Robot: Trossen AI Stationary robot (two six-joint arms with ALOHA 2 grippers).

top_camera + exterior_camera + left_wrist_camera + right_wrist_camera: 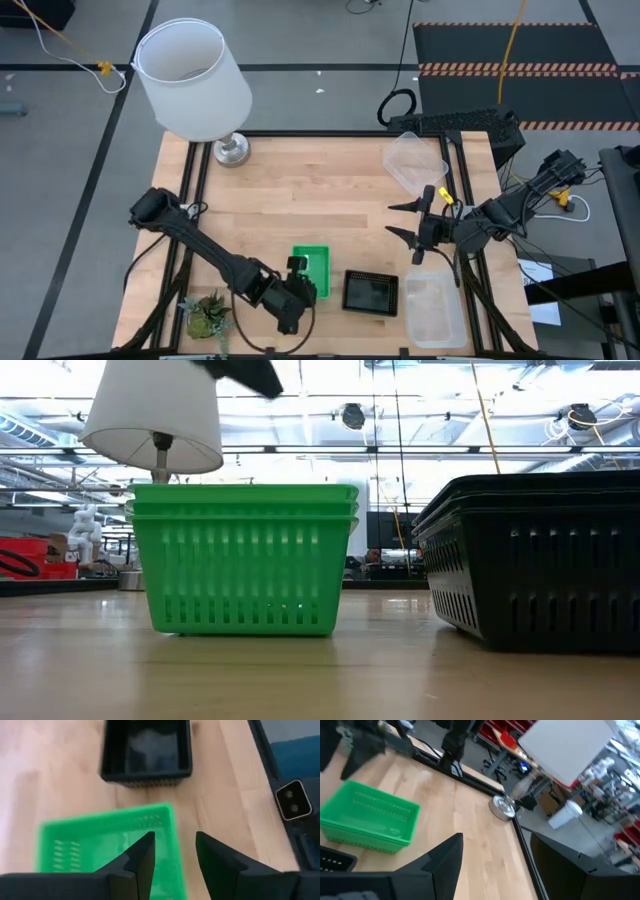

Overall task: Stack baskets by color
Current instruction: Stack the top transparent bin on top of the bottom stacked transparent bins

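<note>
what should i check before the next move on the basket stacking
1. Green baskets nested on the table: ok, stacked rims show in the low view.
2. Left tool free of the green stack: ok, fingers apart above it.
3. Black baskets stacked beside green: ok.
4. Clear baskets together: not ok, one lies apart from the other.
5. Right tool open, empty: ok.

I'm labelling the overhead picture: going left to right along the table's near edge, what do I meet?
Potted plant → left gripper → green baskets → black baskets → clear basket.
</note>
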